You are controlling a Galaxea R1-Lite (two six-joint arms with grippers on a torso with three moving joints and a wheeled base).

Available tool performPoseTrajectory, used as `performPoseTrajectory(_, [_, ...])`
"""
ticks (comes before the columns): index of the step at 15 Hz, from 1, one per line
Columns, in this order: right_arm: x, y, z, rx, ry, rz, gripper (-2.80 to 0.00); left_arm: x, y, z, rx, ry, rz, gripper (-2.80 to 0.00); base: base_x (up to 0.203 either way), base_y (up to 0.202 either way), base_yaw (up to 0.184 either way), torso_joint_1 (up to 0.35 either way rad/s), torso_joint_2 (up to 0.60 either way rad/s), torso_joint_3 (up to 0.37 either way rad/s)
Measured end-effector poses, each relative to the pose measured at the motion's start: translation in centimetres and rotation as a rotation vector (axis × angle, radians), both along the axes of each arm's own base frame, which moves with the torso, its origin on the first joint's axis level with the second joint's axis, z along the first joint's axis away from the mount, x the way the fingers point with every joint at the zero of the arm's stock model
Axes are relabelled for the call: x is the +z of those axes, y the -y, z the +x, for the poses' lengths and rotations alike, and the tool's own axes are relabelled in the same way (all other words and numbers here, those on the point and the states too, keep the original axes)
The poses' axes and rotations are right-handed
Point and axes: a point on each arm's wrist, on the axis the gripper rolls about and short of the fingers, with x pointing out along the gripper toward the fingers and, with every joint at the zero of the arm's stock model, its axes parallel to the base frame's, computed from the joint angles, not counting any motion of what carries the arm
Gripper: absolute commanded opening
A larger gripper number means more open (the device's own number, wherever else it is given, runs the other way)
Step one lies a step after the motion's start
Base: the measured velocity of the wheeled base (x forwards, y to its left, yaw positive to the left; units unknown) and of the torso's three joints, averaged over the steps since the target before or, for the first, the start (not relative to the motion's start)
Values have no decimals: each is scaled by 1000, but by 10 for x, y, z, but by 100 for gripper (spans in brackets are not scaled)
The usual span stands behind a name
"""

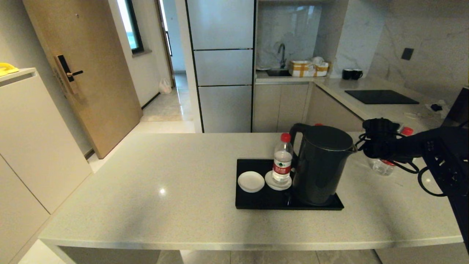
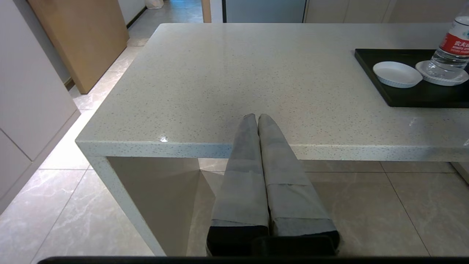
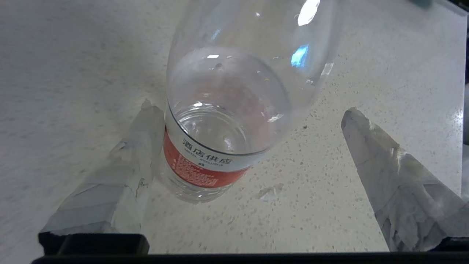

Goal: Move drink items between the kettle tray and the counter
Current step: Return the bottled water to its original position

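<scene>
Two bottles stand upright, long axes vertical, red caps up. One bottle [image 1: 282, 158] sits on a white coaster [image 1: 278, 182] on the tray [image 1: 256, 200], just left of the kettle [image 1: 320, 167], with a second, bare coaster [image 1: 251, 181] to its left. The tray lies flat on the surface [image 1: 165, 190], its long side running left to right across the head view.

The other bottle [image 3: 223, 121] stands on the surface to the right of the kettle, off the tray. In the head view only its cap and base show past the right arm. Its label is a red band under a white strip; the white strip carries Chinese characters with "HOTEL EXCLUSIVE" beneath, and the small print on the red part is too fine to read. The tray bottle's red label also bears white characters, not legible.

The right end effector [image 3: 249, 139] is spread wide around this second bottle: one finger [image 3: 135, 154] lies against the label, the other [image 3: 381, 154] stands well clear.

The left end effector [image 2: 256, 121] hangs at the near edge of the surface, well left of the tray, fingers pressed together with nothing between them.
</scene>
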Motion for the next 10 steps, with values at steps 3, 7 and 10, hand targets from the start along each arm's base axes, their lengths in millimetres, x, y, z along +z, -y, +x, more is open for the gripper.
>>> performPoseTrajectory(3, [-12,0,4,-2,-8,0,0,0,0,0,0,0,0,-280,0,0,0,0,0,0])
performPoseTrajectory(7, [-22,0,6,4,-20,2,0,0,0,0,0,0,0,-280,0,0,0,0,0,0])
performPoseTrajectory(10, [-24,1,7,33,-28,19,0,0,0,0,0,0,0,-280,0,0,0,0,0,0])
